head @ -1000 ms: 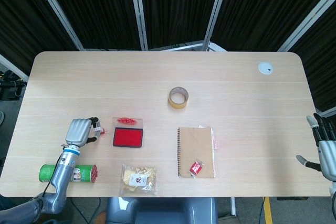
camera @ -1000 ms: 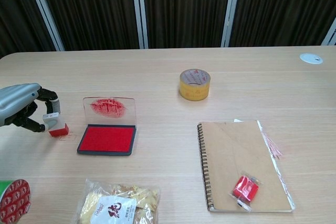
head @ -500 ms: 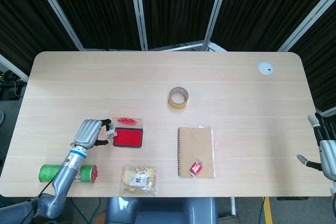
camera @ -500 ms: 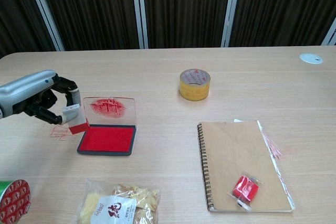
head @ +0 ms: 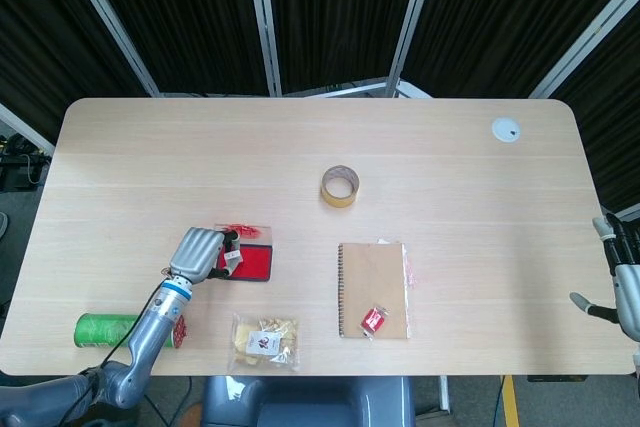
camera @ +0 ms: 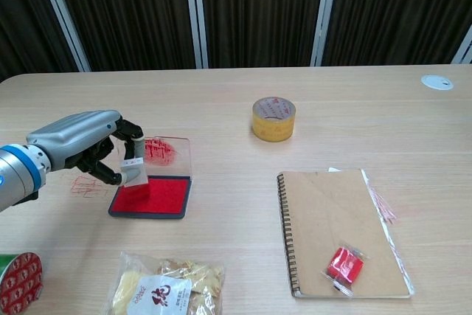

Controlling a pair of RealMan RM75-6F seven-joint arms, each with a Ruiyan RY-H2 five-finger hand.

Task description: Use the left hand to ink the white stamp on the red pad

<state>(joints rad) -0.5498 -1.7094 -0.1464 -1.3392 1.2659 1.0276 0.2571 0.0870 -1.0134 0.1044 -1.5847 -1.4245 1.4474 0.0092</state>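
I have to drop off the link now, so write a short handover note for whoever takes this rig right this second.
Left hand: holds the white stamp over the left part of the red pad; whether its face already touches the ink cannot be told.
Right hand: at the table's right edge, fingers apart, holding nothing.
The pad's clear lid stands open behind it. Red marks show on the table left of the pad.
Done: stamp picked up and brought to the pad.
Left: press it firmly into the ink, then lift it clear.
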